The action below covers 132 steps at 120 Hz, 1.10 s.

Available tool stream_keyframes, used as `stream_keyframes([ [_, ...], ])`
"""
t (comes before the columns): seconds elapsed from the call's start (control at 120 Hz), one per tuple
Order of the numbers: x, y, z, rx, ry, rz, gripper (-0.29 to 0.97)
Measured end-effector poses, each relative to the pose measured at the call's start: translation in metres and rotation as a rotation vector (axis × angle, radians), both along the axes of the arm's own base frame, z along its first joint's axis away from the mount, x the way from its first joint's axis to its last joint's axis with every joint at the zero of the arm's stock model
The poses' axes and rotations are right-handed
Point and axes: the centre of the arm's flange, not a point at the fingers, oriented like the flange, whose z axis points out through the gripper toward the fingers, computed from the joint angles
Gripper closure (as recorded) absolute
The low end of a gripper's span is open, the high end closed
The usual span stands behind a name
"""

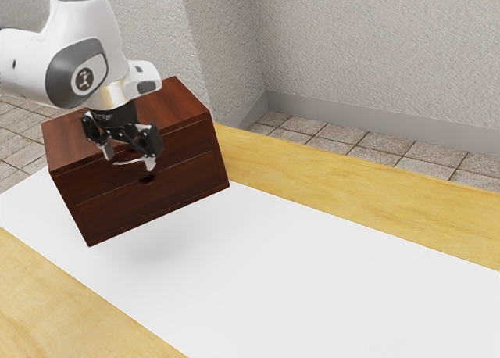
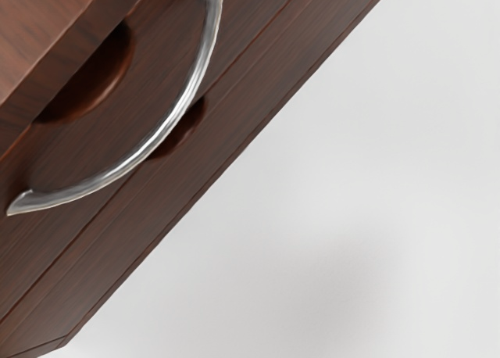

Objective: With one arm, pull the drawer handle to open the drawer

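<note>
Grey textured walls and a tiled floor lie behind a light wooden table covered by a white mat. At the exterior view's left, a dark wooden drawer cabinet is turned at an angle, a soft shadow on the mat beneath it. The black gripper points down at the drawer front, right over the curved silver handle. Whether it has hold of that handle I cannot tell. From the wrist, the handle arcs across the drawer front over a scooped recess.
</note>
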Motion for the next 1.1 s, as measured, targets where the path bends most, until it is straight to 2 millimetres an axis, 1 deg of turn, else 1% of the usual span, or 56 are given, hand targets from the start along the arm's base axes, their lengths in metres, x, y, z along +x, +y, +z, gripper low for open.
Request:
stream_keyframes([
  [0.1,0.006,0.0,-0.005,0.001,0.002,-0.049,0.0],
  [0.225,0.016,0.009,-0.008,0.0,-0.001,-0.1,0.0],
  [0.483,0.022,0.011,-0.012,0.008,0.002,-0.195,0.0],
  [0.775,0.029,0.015,-0.023,0.012,0.015,-0.278,0.0],
  [0.967,0.028,0.025,-0.025,0.017,0.022,-0.309,0.0],
  [1.1,0.029,0.024,-0.024,0.022,0.024,-0.344,0.0],
])
